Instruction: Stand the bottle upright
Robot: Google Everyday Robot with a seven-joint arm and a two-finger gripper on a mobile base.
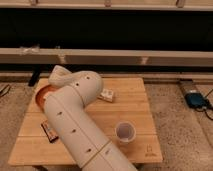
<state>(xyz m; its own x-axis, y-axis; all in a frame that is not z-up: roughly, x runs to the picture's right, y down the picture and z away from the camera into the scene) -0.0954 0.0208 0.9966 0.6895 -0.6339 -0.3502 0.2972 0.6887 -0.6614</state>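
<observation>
The bottle (pixel 106 95) lies on its side at the back middle of the wooden table (pixel 140 107). It is small and whitish, and only its right part shows past the bend of my white arm (pixel 75 115). The arm rises from the bottom edge, bends over the table's back left and folds back toward the left. My gripper is hidden behind that bend, somewhere near the bottle and the orange bowl, so I cannot see what it touches.
An orange bowl (pixel 41 95) sits at the back left, half covered by the arm. A dark red snack wrapper (pixel 48 132) lies at the front left. A white cup (pixel 125 132) stands front right. A dark wall with a ledge runs behind the table.
</observation>
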